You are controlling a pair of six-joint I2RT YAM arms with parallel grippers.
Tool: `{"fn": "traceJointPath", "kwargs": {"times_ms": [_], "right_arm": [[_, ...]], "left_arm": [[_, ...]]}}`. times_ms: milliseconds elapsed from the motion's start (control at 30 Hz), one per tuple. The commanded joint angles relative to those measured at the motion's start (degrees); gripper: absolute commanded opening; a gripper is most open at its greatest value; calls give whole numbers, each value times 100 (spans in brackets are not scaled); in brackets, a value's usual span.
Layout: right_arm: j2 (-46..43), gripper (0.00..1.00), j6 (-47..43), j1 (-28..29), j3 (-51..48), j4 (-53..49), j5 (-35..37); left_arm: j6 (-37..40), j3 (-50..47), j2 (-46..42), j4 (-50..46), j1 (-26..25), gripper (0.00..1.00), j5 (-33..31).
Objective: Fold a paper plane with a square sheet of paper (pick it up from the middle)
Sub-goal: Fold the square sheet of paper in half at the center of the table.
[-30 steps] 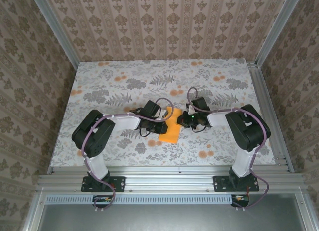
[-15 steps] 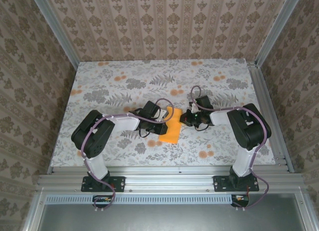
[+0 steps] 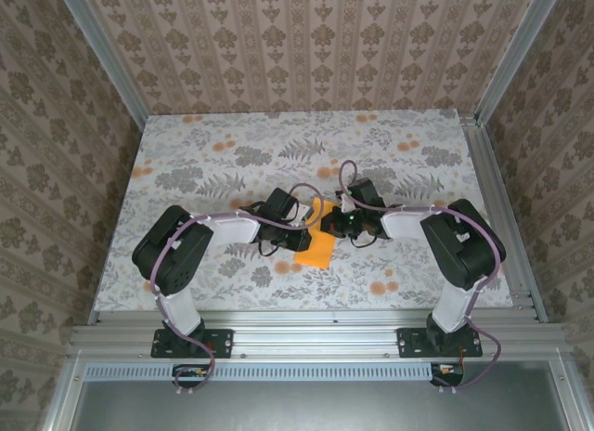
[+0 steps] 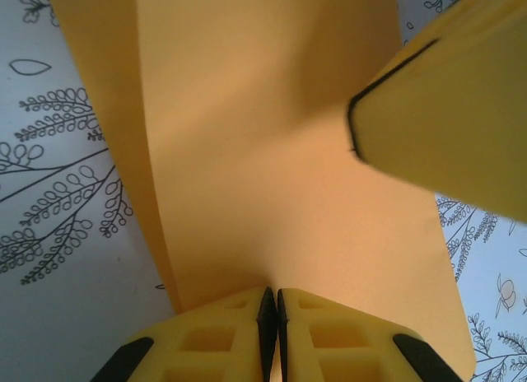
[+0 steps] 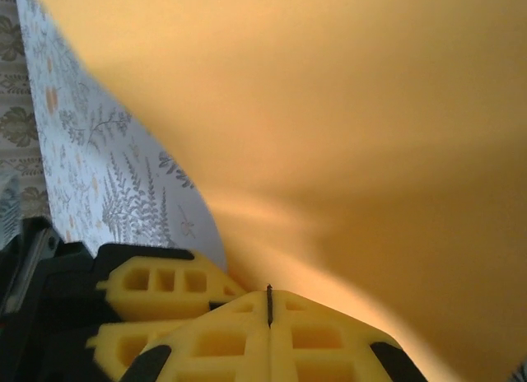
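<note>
Looking like mid-fold: the thin bright orange paper sheet (image 3: 317,251) bows up over the grey floral cloth (image 3: 213,171) mid-table, with the left gripper (image 4: 270,304) and right gripper (image 5: 269,304) both clamped on it. Next probably needs one edge carried across, lined up carefully.

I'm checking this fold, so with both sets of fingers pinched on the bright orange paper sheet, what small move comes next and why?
Probably carry the right fingers a little toward the left fingers and lower that edge. Both pairs are shut on the bright orange paper sheet, which bows up between them, not yet flat on the grey floral cloth.
</note>
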Motion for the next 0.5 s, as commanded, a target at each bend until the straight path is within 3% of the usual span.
{"fn": "traceJointPath", "kwargs": {"times_ms": [0, 467], "right_arm": [[322, 0, -83, -99, 267, -51, 151], [1031, 0, -734, -858, 624, -342, 60]], "left_arm": [[170, -291, 221, -1132, 69, 15, -587], [344, -427, 75, -1392, 72, 15, -728]]}}
